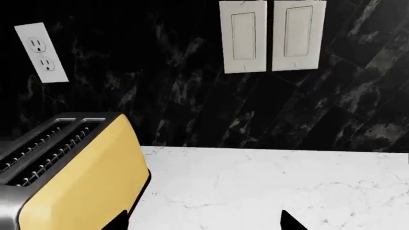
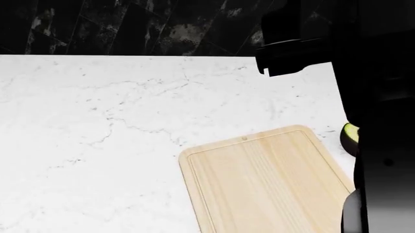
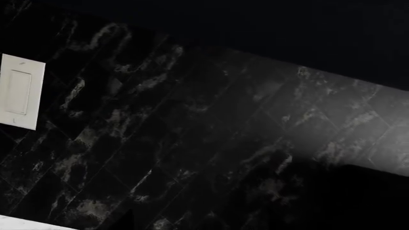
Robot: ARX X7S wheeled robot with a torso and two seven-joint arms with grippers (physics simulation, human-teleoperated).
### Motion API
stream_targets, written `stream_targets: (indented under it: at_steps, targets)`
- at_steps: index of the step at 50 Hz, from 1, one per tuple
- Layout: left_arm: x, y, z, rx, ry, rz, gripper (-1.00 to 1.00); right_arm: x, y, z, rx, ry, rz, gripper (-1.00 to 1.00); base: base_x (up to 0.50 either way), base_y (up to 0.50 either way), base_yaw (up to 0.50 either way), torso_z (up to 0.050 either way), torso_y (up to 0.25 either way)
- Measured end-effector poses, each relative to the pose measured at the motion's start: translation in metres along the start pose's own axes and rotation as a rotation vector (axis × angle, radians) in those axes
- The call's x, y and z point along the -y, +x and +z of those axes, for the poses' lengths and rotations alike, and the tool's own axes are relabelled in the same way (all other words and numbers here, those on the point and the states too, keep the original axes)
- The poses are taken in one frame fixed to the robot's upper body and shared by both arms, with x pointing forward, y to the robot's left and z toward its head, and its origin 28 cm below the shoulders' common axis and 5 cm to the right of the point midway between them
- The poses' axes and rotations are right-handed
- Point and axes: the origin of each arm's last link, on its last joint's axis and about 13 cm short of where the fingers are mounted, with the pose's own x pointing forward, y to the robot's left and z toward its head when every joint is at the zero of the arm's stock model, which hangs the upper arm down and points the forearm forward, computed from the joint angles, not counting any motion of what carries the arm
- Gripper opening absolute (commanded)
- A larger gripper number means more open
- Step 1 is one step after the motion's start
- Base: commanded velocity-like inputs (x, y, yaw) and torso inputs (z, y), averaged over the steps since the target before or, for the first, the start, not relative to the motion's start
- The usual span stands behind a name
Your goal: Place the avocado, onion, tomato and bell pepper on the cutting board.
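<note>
The cutting board (image 2: 259, 184) lies bare at the near right of the white marble counter in the head view. A sliver of the avocado (image 2: 350, 137) shows just past the board's right edge, mostly hidden by my black right arm (image 2: 382, 145). The onion, tomato and bell pepper are out of view. My left gripper (image 1: 204, 225) is open and empty, low over the counter beside a yellow toaster. My right gripper (image 3: 204, 226) faces the dark wall. Only one fingertip (image 3: 130, 219) shows faintly, far to one side, with nothing between the jaws.
A yellow toaster (image 1: 70, 177) stands on the counter close to my left gripper. A wall outlet (image 1: 41, 52) and two white switch plates (image 1: 271, 36) sit on the black marble backsplash. One switch plate (image 3: 19, 91) shows in the right wrist view.
</note>
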Motion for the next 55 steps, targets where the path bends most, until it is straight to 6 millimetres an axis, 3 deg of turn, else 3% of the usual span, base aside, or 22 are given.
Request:
stream_targets:
  at_steps: [10, 27, 42, 55]
  targets:
    - [-0.015, 0.012, 0.009, -0.175, -0.005, 0.061, 1.00, 0.001, -0.001, -0.001, -0.003, 0.004, -0.005, 1.00, 0.00, 0.00, 0.00, 0.000, 0.000]
    - [-0.022, 0.055, 0.013, -0.344, -0.017, 0.110, 1.00, 0.004, -0.006, 0.002, -0.005, 0.001, -0.010, 1.00, 0.00, 0.00, 0.00, 0.000, 0.000]
    - [-0.023, 0.098, -0.012, -0.456, -0.057, 0.137, 1.00, 0.005, -0.009, 0.003, -0.007, -0.008, -0.012, 1.00, 0.00, 0.00, 0.00, 0.000, 0.000]
    - [-0.027, 0.117, -0.036, -0.519, -0.079, 0.171, 1.00, 0.007, -0.011, 0.003, -0.008, -0.012, -0.016, 1.00, 0.00, 0.00, 0.00, 0.000, 0.000]
